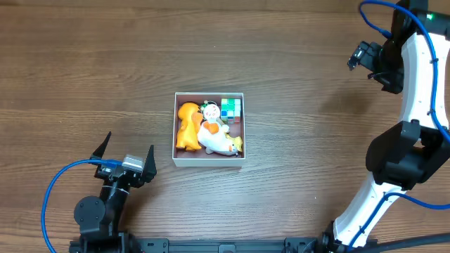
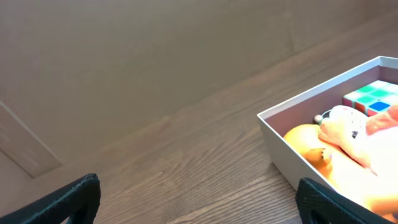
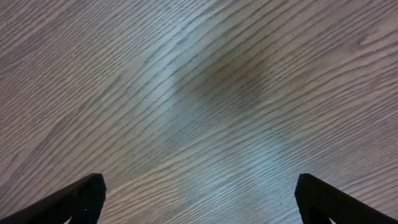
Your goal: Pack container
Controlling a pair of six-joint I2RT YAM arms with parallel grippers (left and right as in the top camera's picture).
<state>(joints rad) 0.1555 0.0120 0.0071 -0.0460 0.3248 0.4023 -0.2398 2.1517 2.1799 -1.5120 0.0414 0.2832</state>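
The container (image 1: pixel 176 130), a shallow square white box, sits at the table's middle. It holds an orange squirrel toy (image 1: pixel 187 125), a white and orange doll figure (image 1: pixel 215 135) and a green and blue cube (image 1: pixel 230 107). In the left wrist view the container (image 2: pixel 283 146) shows at the right with the toys inside. My left gripper (image 1: pixel 127 148) is open and empty, to the left of the container and a little nearer the front. My right gripper (image 1: pixel 364 57) is raised at the far right, open and empty, over bare wood (image 3: pixel 199 112).
The right arm's white links (image 1: pixel 415 112) stand along the right edge. The left arm's base and blue cable (image 1: pixel 63 183) lie at the front left. Wood table all round the container.
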